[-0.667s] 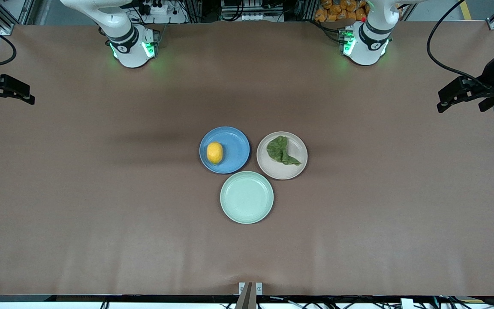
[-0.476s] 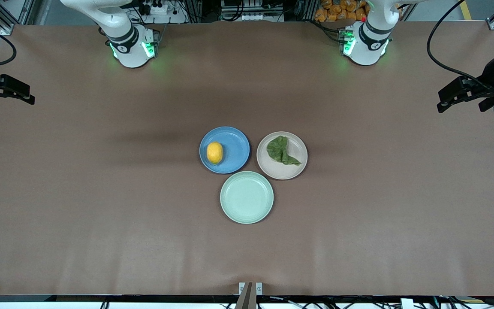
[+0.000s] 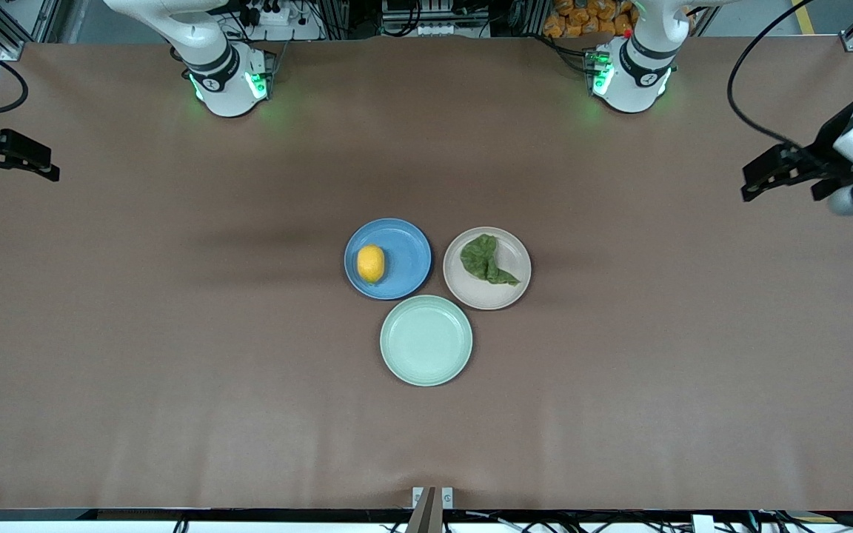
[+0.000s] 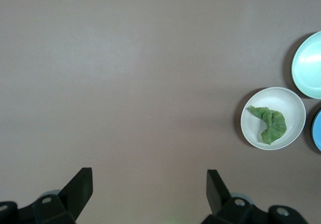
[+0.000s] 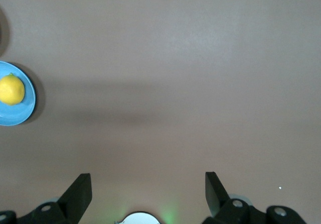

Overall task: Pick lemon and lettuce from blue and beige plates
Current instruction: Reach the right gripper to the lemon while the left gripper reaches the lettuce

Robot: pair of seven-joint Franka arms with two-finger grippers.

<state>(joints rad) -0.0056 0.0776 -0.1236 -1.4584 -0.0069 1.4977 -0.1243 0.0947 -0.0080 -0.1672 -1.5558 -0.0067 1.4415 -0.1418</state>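
Lemon [image 3: 371, 263] status: resting on the blue plate [image 3: 404, 244], off-centre toward the right arm's end of the tabletop [image 3: 175, 370]. Lettuce [image 3: 486, 259] status: lying on the beige plate [image 3: 517, 255], pointed tail toward the front camera. Neither item is grasped, so both picks remain to be done; the task appears to be at its start.

The two plates sit side by side at mid-tabletop. A mint-green plate [image 3: 426, 340] stands at roughly 6 o'clock from the gap between them, nearly touching both, and carries nothing.

The left end effector [image 3: 785, 174] hangs over the left arm's end of the tabletop, at about 2 o'clock from the beige plate and well apart from it; its fingers [image 4: 77, 189] stand wide apart and hold nothing. The right end effector [image 3: 15, 154] hangs over the right arm's end, at about 10 o'clock from the blue plate; its fingers [image 5: 80, 191] are likewise apart and hold nothing.

No object stands between either end effector and its likely target.
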